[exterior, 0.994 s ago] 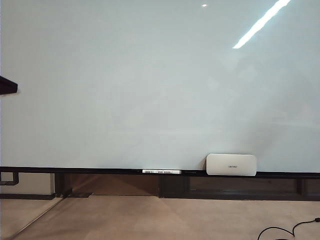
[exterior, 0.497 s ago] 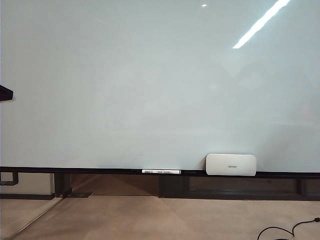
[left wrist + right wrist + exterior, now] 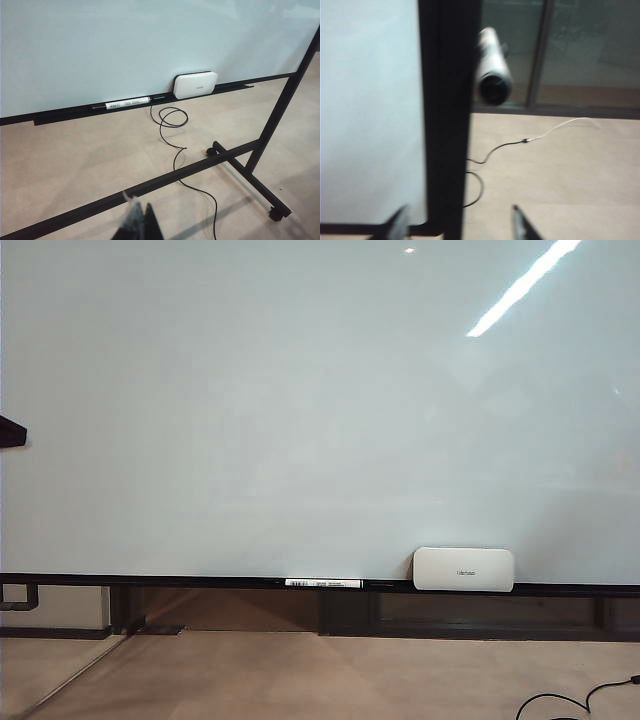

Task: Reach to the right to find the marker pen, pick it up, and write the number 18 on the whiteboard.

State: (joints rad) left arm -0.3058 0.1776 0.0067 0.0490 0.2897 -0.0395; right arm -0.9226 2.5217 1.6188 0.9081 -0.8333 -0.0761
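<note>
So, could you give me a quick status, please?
Right gripper open, facing marker pen beside whiteboard frame. Left gripper shut, far left. Whiteboard blank; frame crowds the approach.

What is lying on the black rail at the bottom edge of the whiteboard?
On the rail under the whiteboard lie a white marker with a printed label and, to its right, a white eraser block. No writing shows on the whiteboard.
</note>
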